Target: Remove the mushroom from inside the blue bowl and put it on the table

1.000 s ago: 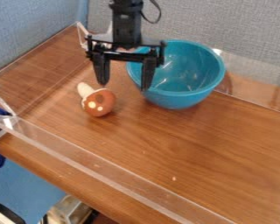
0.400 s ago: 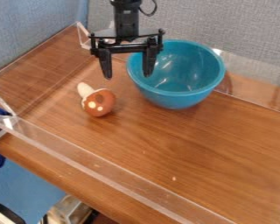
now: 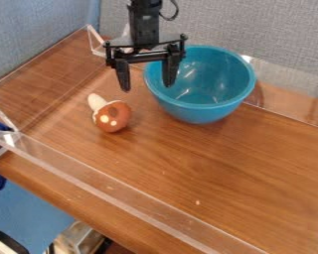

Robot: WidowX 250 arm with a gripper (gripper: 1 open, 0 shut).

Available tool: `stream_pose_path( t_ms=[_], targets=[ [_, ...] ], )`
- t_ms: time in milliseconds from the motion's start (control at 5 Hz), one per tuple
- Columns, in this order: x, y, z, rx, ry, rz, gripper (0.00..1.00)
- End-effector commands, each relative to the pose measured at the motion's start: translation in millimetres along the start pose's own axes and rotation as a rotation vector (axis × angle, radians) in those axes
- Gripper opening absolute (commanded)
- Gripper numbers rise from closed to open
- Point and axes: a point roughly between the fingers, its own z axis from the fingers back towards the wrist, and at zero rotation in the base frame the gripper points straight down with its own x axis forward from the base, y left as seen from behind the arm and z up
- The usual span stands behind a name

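The mushroom (image 3: 110, 114), with an orange-brown cap and a pale stem, lies on its side on the brown wooden table (image 3: 189, 169), left of the blue bowl (image 3: 202, 85). The bowl's inside shows nothing in it. My gripper (image 3: 146, 78) points down at the bowl's left rim, behind the mushroom and apart from it. It is open, with one finger (image 3: 122, 77) outside the bowl and the other over the rim. Nothing is between the fingers.
Low clear acrylic walls (image 3: 148, 189) run along the table's edges, near and far. A blue-grey fabric backdrop (image 3: 43, 30) stands behind. Bare wood spreads in front of the bowl and mushroom.
My gripper has shifted slightly toward the back of the table and rolled a little about its axis, staying open. The mushroom and bowl have not moved.
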Motion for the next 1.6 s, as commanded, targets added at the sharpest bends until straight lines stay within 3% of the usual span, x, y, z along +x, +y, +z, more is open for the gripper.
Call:
stream_pose_path(
  t_ms=[0, 200, 400, 600, 1200, 1400],
  targets=[
    [14.5, 8, 4.8, -0.016, -0.038, 0.003, 1.0],
    [24.2, 16, 0.0, -0.016, -0.044, -0.003, 1.0],
    [22.5, 3, 4.4, -0.019, -0.05, 0.013, 1.0],
    [18.4, -11, 10.4, -0.023, -0.055, 0.024, 1.0],
    [2.4, -37, -4.4, -0.018, -0.062, 0.026, 1.0],
    [16.7, -41, -13.7, -0.012, -0.063, 0.078, 1.0]
  ],
)
